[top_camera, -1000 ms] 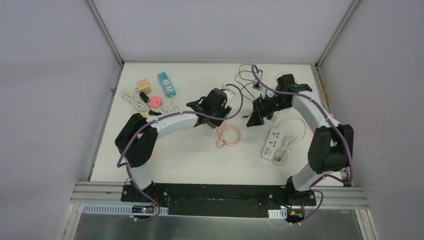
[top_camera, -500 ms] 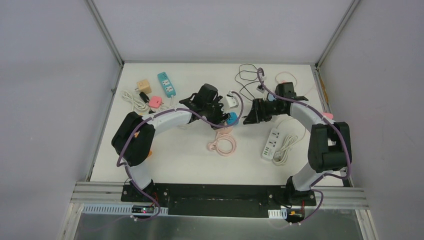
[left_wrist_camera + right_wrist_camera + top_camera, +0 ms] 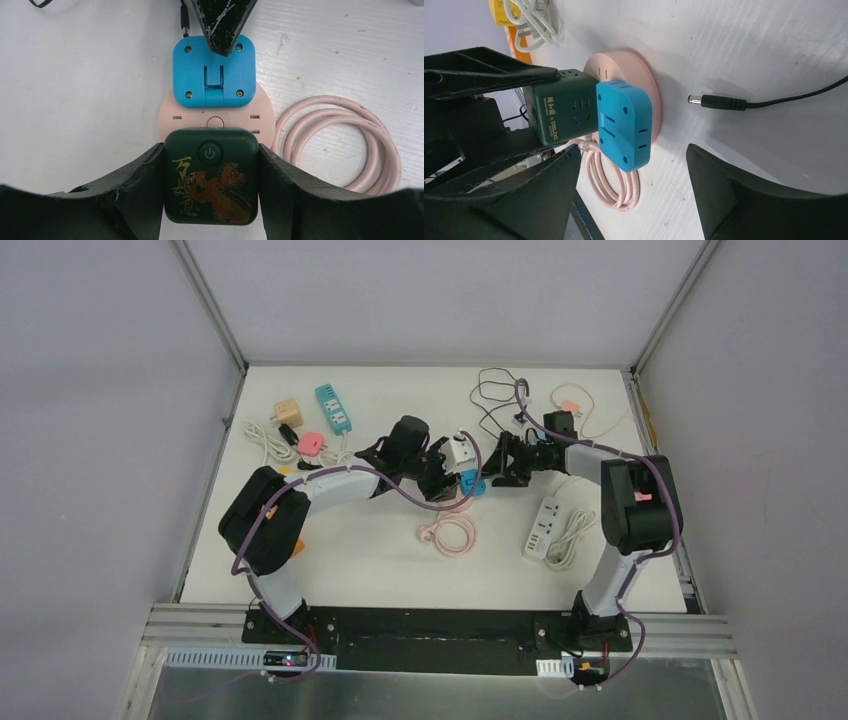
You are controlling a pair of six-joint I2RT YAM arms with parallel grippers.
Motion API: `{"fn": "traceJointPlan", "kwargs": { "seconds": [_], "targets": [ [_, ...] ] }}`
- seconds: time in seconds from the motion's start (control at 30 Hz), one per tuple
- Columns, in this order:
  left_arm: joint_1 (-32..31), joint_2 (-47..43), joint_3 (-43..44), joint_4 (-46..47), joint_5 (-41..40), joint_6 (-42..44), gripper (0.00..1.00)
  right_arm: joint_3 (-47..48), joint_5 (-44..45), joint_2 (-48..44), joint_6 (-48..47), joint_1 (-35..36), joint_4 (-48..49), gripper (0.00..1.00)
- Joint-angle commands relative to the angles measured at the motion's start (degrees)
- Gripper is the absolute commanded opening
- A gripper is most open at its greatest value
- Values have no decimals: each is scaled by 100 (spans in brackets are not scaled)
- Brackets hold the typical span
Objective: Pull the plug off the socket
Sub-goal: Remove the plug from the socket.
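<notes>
At the middle of the table (image 3: 350, 540), the left gripper (image 3: 211, 165) clamps the green adapter (image 3: 211, 190), seemingly to steady the pink socket (image 3: 167, 117) beneath it; the right gripper (image 3: 634, 162), jaws spread, straddles the blue plug (image 3: 214, 70), apparently poised to pull it free.
</notes>
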Motion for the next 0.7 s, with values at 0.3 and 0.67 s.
{"fn": "traceJointPlan", "kwargs": {
  "seconds": [0.3,0.67],
  "targets": [
    [-62,165,-99,-496,406,44,0,426,-45,137,255,455,-47,80],
    [-29,200,-54,-504,405,15,0,425,-27,-263,-62,450,-186,51]
  ]
}}
